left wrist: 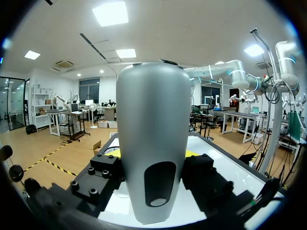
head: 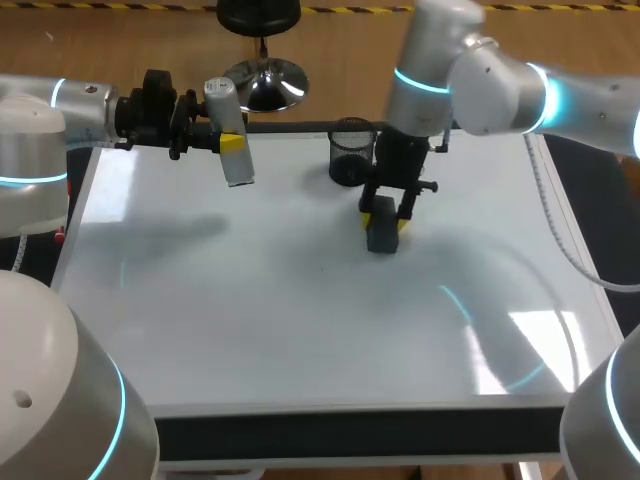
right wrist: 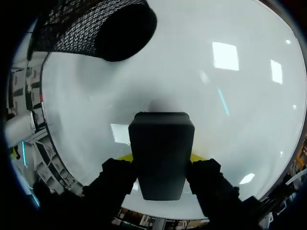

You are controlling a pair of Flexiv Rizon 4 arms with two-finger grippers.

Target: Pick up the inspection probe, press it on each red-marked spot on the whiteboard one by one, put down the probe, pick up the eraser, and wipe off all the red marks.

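**Both pincers loaded: probe aloft at the left, eraser low near mid-board**

The left pincer (head: 232, 143) is clenched on the probe (head: 229, 132), a smooth grey body held crosswise in its grip. In the left wrist view the probe fills the space between the two black fingers (left wrist: 103, 170), which press on it from either side. A dark oval recess shows on the face nearest the camera. Seen from the head view, the probe hangs above the far left part of the whiteboard (head: 300, 330), clear of the surface. A soft shadow (head: 185, 235) lies on the board nearer the robot.

The right arm comes in from the right, and the right pincer (head: 384, 220) points down at the board, grasping the eraser (head: 381, 240), a dark grey block. The right wrist view shows its fingers on the block's two long sides, with a sliver of yellow tip showing at each. The block juts out ahead of them toward the white surface. It sits low over the far middle of the whiteboard (whether its face actually touches the surface I cannot tell; a dim patch of shade lies just ahead of it).

A black mesh cup (head: 350, 152) stands upright on the board near its far edge. It is just beside the right pincer and lies between the two held tools, much nearer the eraser than the probe.
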